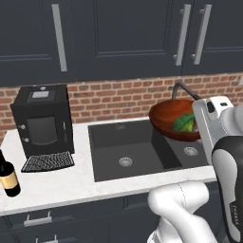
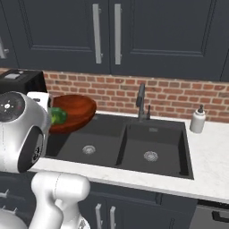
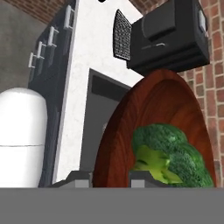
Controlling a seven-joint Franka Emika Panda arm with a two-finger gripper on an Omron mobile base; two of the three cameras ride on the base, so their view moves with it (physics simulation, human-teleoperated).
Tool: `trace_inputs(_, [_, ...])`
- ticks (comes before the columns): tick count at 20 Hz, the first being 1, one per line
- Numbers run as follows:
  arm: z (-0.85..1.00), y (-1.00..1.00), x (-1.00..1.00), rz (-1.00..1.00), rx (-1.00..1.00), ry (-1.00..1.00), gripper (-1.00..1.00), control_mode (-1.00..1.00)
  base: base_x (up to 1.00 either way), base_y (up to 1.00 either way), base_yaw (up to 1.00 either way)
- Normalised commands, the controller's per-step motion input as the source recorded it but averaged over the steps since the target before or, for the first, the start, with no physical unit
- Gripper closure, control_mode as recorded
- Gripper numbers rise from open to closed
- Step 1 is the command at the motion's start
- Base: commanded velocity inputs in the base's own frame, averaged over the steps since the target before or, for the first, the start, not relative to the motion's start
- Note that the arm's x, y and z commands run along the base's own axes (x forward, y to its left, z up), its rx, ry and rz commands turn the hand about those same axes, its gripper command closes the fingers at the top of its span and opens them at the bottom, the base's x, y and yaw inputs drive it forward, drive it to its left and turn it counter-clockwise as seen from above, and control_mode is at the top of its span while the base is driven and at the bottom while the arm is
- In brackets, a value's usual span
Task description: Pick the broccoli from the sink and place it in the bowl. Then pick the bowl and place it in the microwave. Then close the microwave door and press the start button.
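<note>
A: What sits nearest the hand?

B: The broccoli (image 3: 168,153), lumpy and bright green, lies inside the bowl (image 3: 153,118), close to the rim by the pincer (image 3: 111,177). The bowl is wide, shallow, reddish-brown with a wood-like grain.

A: And the pincer?

B: Narrow, its two dark tips clamped over the bowl's rim, one on the outside and one inside next to the broccoli. The bowl hangs in the air, tilted, above the sink (image 1: 128,152), touching neither basin.

A: How does the arm stand?

B: It rises from the base, the white forearm upright at the sink's front, the hand turned sideways toward the bowl at about faucet (image 2: 141,100) height.

A: Farther back?

B: The dark double basin is set in the white surface (image 1: 61,182). On that surface a black coffee machine (image 1: 42,121) stands against the brick wall (image 2: 179,96), a wine bottle (image 1: 8,175) near the front edge, and a soap dispenser (image 2: 197,120) beside the sink's other end. Dark cabinets (image 1: 118,33) hang above.
</note>
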Motion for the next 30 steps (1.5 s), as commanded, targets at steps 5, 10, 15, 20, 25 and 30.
trace_inputs(5, [0.00, 0.00, 0.00, 0.00, 0.00, 0.00, 1.00, 1.00, -0.81, 0.00, 0.00])
trace_inputs(10, [0.00, 0.00, 0.00, 0.00, 0.00, 0.00, 1.00, 1.00, -1.00, 0.00, 0.00])
trace_inputs(15, [0.00, 0.00, 0.00, 0.00, 0.00, 0.00, 1.00, 1.00, -1.00, -0.05, 0.00])
trace_inputs(20, [0.00, 0.00, 0.00, 0.00, 0.00, 0.00, 1.00, 1.00, -0.85, -0.02, -0.31])
trace_inputs(25, [0.00, 0.00, 0.00, 0.00, 0.00, 0.00, 1.00, 1.00, -0.16, 0.01, -0.86])
trace_inputs(30, [0.00, 0.00, 0.00, 0.00, 0.00, 0.00, 1.00, 1.00, 0.00, 0.02, -1.00])
